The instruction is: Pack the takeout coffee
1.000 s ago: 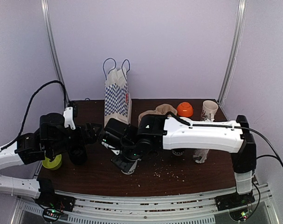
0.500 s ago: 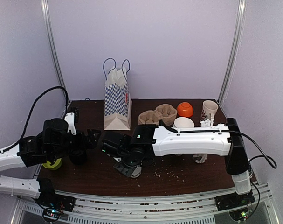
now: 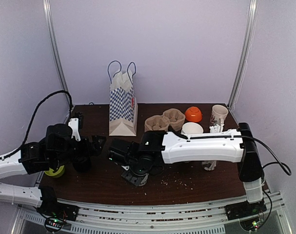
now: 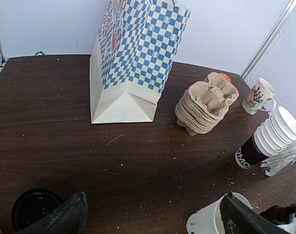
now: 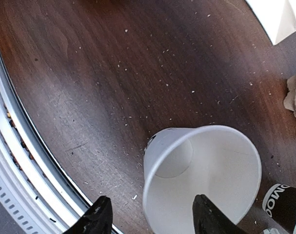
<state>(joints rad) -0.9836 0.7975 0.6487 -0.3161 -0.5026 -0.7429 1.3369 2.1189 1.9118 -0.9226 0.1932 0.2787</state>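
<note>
A white paper cup (image 5: 201, 180) stands upright on the dark table, open-topped and empty. My right gripper (image 5: 151, 198) hovers over it, open: one finger hangs above the cup's inside, the other outside its wall, neither touching. The cup (image 4: 208, 222) also shows beside the right-hand finger of my left gripper (image 4: 155, 196), which is wide open over bare table. A black round lid-like piece (image 4: 33, 208) lies by its other finger. A stack of brown pulp carrier trays (image 4: 206, 102) sits behind, right of the bag. From above, the right gripper (image 3: 133, 173) hides most of the cup.
The blue-and-white checked bag (image 3: 122, 105) stands open at the back. Right of the trays (image 3: 165, 119) are an orange bowl (image 3: 193, 114), a printed mug (image 3: 218, 115), a stack of white cups (image 4: 277, 129) and a glass of straws (image 3: 210, 161). A yellow-green thing (image 3: 54, 170) lies under the left arm.
The right arm lowered slightly over the cup, and its closed jaws have begun to open. The left arm shifted slightly and stays open.
</note>
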